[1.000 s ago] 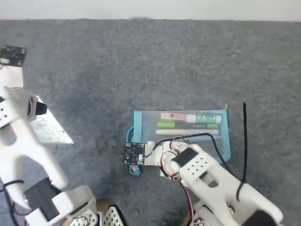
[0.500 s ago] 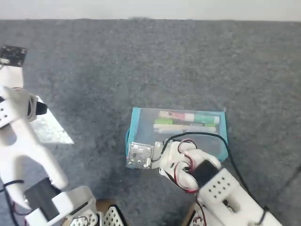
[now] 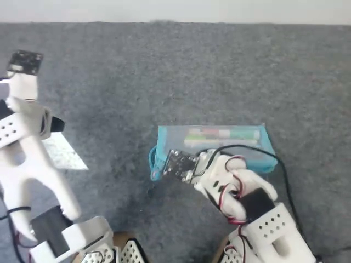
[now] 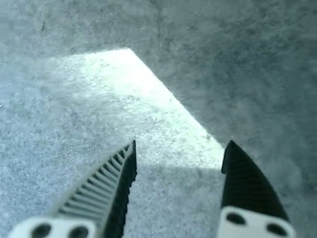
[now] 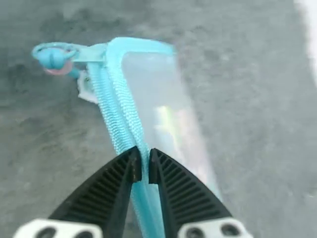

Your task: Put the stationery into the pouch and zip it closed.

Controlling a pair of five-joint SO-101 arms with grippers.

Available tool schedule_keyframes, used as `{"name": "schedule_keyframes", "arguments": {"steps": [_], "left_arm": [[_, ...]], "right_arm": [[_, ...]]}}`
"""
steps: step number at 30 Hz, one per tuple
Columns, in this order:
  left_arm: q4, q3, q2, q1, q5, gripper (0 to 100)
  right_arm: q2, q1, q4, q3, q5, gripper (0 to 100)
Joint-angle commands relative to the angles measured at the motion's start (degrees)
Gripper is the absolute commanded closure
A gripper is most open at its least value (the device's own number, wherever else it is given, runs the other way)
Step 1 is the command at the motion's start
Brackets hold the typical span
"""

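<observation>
A clear pouch (image 3: 230,143) with a light blue trim lies on the grey carpet right of centre, with coloured pens (image 3: 219,134) inside it. My right gripper (image 3: 189,163) sits at the pouch's near left edge. The right wrist view has this gripper (image 5: 141,166) shut on the blue zipper strip (image 5: 119,109), and the zipper's blue loop pull (image 5: 54,57) lies at the pouch's end. My left gripper (image 4: 178,163) hangs open above bare carpet, far left of the pouch, holding nothing.
A bright patch of light (image 3: 63,153) (image 4: 124,99) falls on the carpet beneath the left arm (image 3: 27,126). A black cable (image 3: 274,159) from the right arm loops over the pouch's near right corner. Open carpet lies behind the pouch.
The right arm has risen at the pouch's near edge, and the pouch has shifted right and tipped up on that edge. The left arm has moved slightly.
</observation>
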Motion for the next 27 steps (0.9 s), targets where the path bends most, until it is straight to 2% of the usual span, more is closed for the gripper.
{"name": "schedule_keyframes", "arguments": {"steps": [1, 5, 11, 14, 18, 21, 23, 25, 27], "left_arm": [[1.14, -2.15, -6.59, 1.32, -0.53, 74], [1.85, 0.31, -11.87, 3.34, -0.70, 74], [6.51, 4.44, -15.38, 11.60, -1.85, 73], [6.42, 4.35, -15.38, 12.13, -1.76, 73], [5.01, 4.53, -15.38, 9.49, -2.55, 73], [3.08, 5.05, -15.30, 7.65, -3.34, 73], [2.81, 6.11, -15.30, 7.56, -3.43, 73], [2.73, 7.34, -15.30, 7.56, -3.52, 73], [2.73, 8.04, -15.30, 7.47, -3.52, 73]], "right_arm": [[-0.57, 3.03, 0.40, -7.82, 1.41, 99.1], [6.20, 3.30, 3.56, -14.68, 1.41, 99.1], [23.69, 3.38, 3.82, -24.62, 0.97, 99.1], [27.30, 2.51, 6.29, -25.32, 1.41, 99.1], [19.74, -5.32, 9.45, -11.96, 0.88, 99.1], [10.15, -12.44, 6.02, 2.02, -5.36, 97.8], [4.88, -13.14, 3.03, 9.05, -7.82, 90.6], [1.10, -13.05, 1.54, 13.98, -7.82, 80.2], [-1.10, -13.58, 1.54, 16.97, -7.21, 74.1]]}}
